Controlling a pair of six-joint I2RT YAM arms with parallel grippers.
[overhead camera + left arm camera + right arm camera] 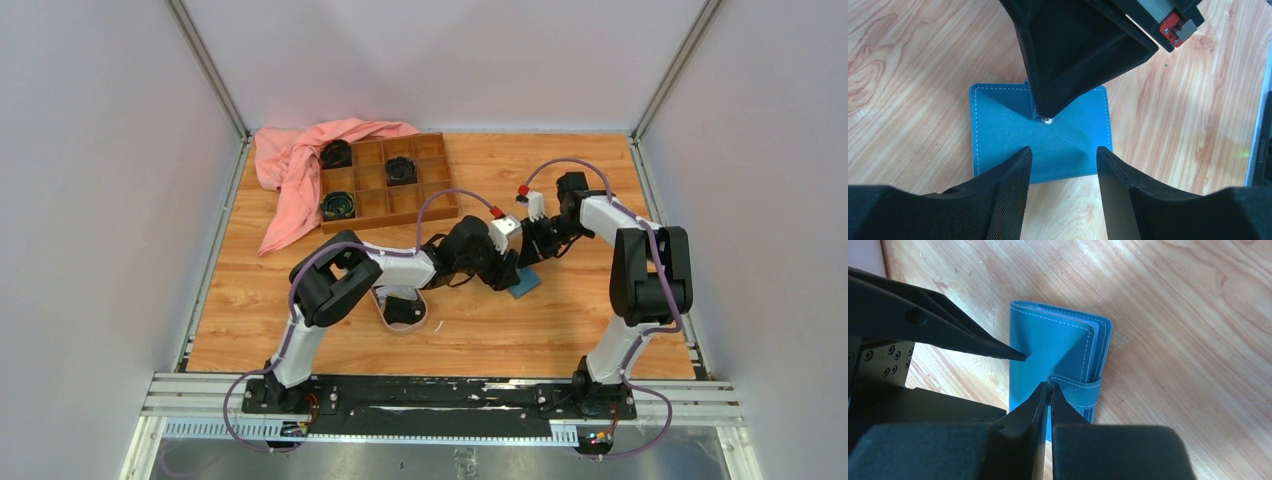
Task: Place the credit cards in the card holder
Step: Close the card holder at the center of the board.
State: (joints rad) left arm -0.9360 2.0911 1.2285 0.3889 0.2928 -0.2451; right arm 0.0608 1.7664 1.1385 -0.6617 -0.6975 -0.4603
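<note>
Spanning card holder (pixel 998 125) edge, left claw (pixel 1063 155) spread; right claw (pixel 1049 386) pressed together at its middle.

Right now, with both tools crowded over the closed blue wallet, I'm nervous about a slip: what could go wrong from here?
The right tool is shut with its tips at the snap tab; without a real pinch it may slip off, leaving the card holder closed.
The left tool stands open over the holder, not clamping it, so a tug could drag the whole holder.
The tools sit close together and might collide.
</note>
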